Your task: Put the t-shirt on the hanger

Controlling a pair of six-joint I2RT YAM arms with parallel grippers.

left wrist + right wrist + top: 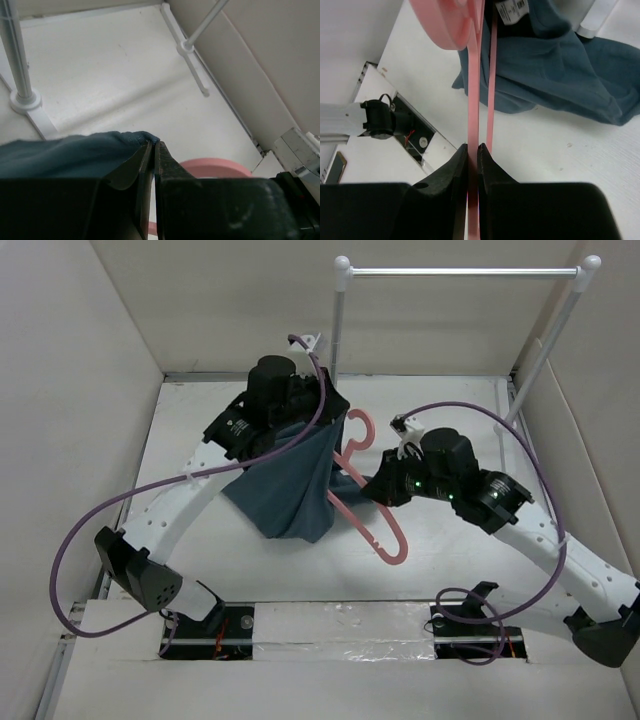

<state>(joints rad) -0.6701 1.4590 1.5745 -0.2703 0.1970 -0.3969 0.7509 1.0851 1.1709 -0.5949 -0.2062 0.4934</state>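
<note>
so there's a white clothes rail [460, 272] standing at the back of the white bench [470, 560], plain beige walls [60, 380] closing in behind and beside that rail, and a shiny foil strip [350, 650] along the bench edge farthest from it

The left arm [180, 495] and right arm [565, 555] have white perforated links, black joint housings and purple cables [58, 565]. The left claw [152, 145] and right claw [472, 146] are black. Green lights [414, 486] mark the right wrist.
</note>
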